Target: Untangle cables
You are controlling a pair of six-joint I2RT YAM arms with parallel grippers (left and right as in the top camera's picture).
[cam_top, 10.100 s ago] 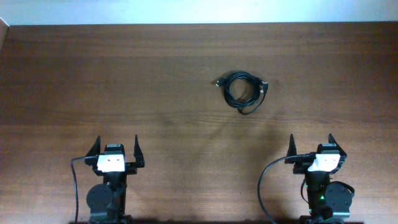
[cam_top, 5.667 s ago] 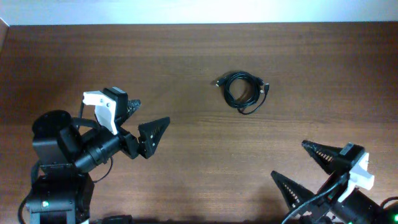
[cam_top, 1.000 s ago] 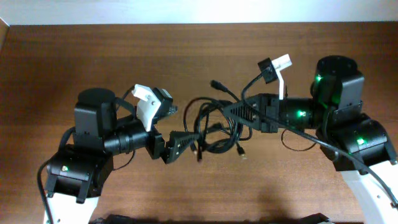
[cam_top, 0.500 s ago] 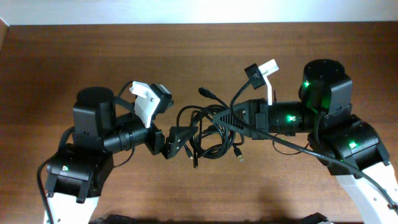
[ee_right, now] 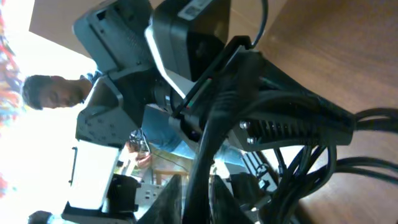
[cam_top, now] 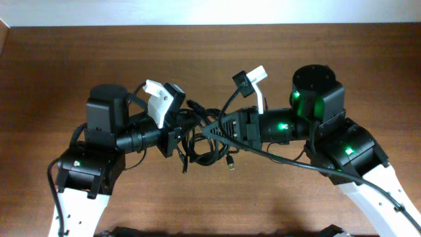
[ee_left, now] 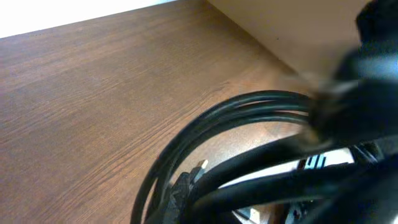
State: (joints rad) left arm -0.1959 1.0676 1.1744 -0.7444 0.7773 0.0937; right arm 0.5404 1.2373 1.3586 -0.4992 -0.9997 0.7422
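Observation:
A tangle of black cables (cam_top: pixel 210 150) hangs between my two grippers above the wooden table (cam_top: pixel 59 66), with loose plugs dangling (cam_top: pixel 231 160). From the left, my left gripper (cam_top: pixel 183 131) is shut on the bundle. In the left wrist view thick loops (ee_left: pixel 205 124) fill the frame beside one ribbed finger (ee_left: pixel 179 188). My right gripper (cam_top: pixel 214 128) reaches in from the right, facing the left one. In the right wrist view its jaws (ee_right: pixel 196 182) stand slightly apart. One strand (ee_right: pixel 214 124) runs loosely between them, and the other loops (ee_right: pixel 311 168) lie to the right.
The right arm's own supply lead (cam_top: pixel 283 155) trails across the table toward the front. A white wall strip (cam_top: pixel 210 10) borders the table's far edge. A person (ee_right: pixel 43 93) shows in the background of the right wrist view.
The right arm and the bundle have drifted left and closer to the left arm. The left gripper has shut on the cables. The right jaws, shut on a strand before, have parted.

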